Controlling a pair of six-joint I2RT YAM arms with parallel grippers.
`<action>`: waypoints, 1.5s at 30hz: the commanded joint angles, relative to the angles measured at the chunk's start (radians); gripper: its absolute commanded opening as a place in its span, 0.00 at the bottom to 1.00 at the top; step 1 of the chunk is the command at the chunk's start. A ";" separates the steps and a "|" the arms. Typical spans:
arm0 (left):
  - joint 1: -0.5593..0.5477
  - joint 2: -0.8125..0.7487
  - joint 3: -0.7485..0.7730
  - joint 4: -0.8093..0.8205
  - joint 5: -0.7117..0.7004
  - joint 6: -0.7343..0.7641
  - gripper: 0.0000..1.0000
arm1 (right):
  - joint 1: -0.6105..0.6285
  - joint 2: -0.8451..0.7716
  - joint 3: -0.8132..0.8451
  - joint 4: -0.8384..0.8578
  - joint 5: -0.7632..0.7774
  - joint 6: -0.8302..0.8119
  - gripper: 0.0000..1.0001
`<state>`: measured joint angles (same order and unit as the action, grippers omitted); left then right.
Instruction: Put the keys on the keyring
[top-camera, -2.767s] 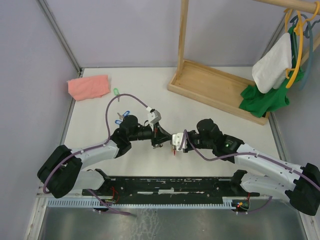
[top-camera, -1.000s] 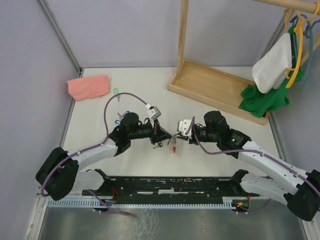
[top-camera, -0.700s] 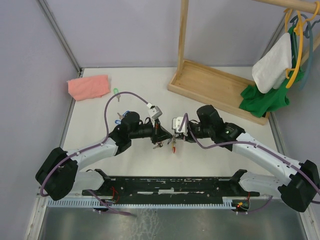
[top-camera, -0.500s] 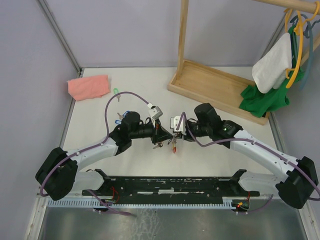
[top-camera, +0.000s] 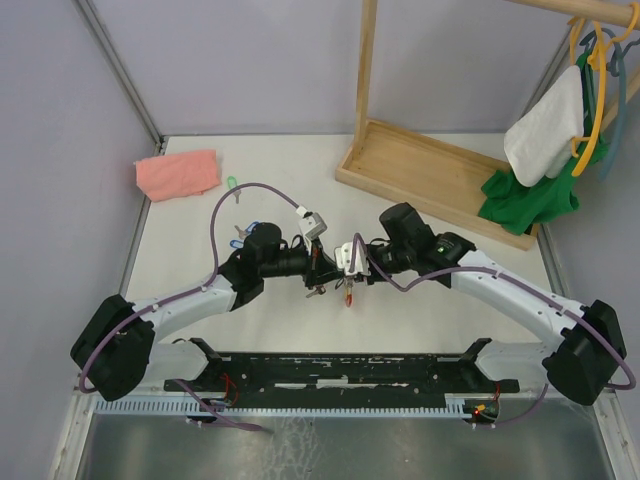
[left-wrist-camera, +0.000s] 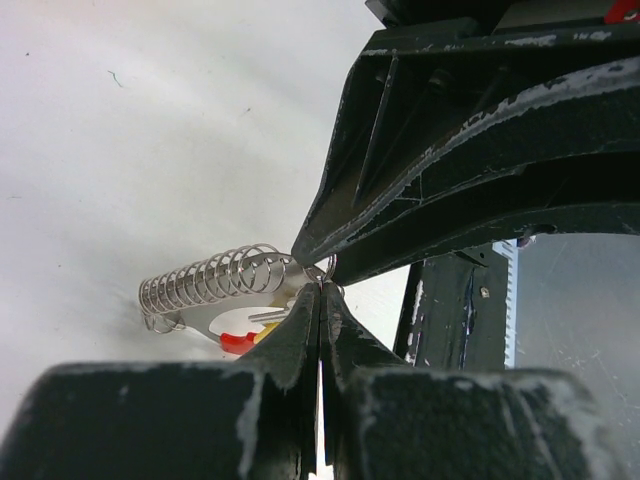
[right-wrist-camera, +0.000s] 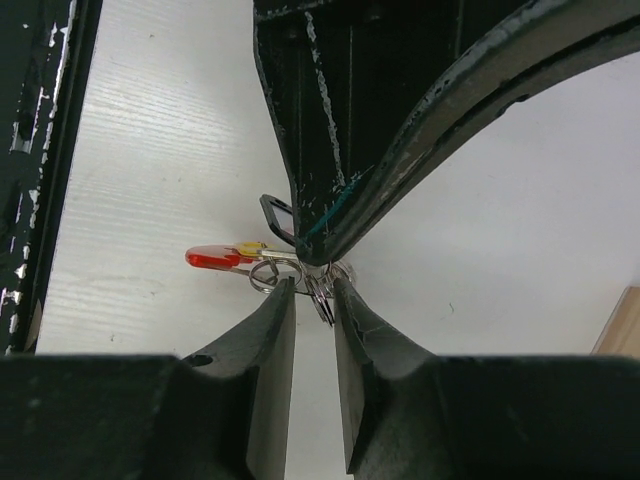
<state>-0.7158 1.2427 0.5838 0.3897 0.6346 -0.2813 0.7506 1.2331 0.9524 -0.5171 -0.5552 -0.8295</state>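
Note:
My left gripper (top-camera: 326, 268) (left-wrist-camera: 320, 290) is shut, its tips pinching a small wire ring of the keyring (left-wrist-camera: 215, 281), whose silver coil stretches out to the left. Keys with red (right-wrist-camera: 212, 257), yellow (right-wrist-camera: 250, 248) and black (right-wrist-camera: 277, 214) tags hang below on small rings, seen as a bunch (top-camera: 347, 293) from above. My right gripper (top-camera: 344, 272) (right-wrist-camera: 313, 290) faces the left one tip to tip, its fingers narrowly apart around those small rings. A green-tagged key (top-camera: 232, 183) and blue-tagged keys (top-camera: 244, 229) lie on the table behind the left arm.
A pink cloth (top-camera: 178, 173) lies at the back left. A wooden rack base (top-camera: 430, 175) stands at the back right, with green (top-camera: 530, 200) and white (top-camera: 548, 125) garments hanging beside it. A black rail (top-camera: 330, 366) runs along the near edge.
The right arm has turned a little, keeping its gripper up against the left gripper's tips and around the rings. The left gripper has stayed shut in place.

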 joint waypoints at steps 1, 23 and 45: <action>-0.009 -0.030 0.046 -0.001 0.019 0.053 0.03 | -0.003 0.011 0.056 -0.038 -0.054 -0.062 0.27; 0.011 -0.006 -0.046 0.011 -0.059 -0.029 0.03 | -0.051 -0.182 -0.222 0.436 -0.075 0.259 0.01; 0.010 0.053 -0.021 0.061 -0.020 -0.039 0.03 | -0.084 -0.246 -0.416 0.806 -0.043 0.452 0.04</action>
<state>-0.7036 1.3510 0.5339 0.5362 0.6113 -0.3515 0.6701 1.0435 0.4282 0.3775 -0.6022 -0.2974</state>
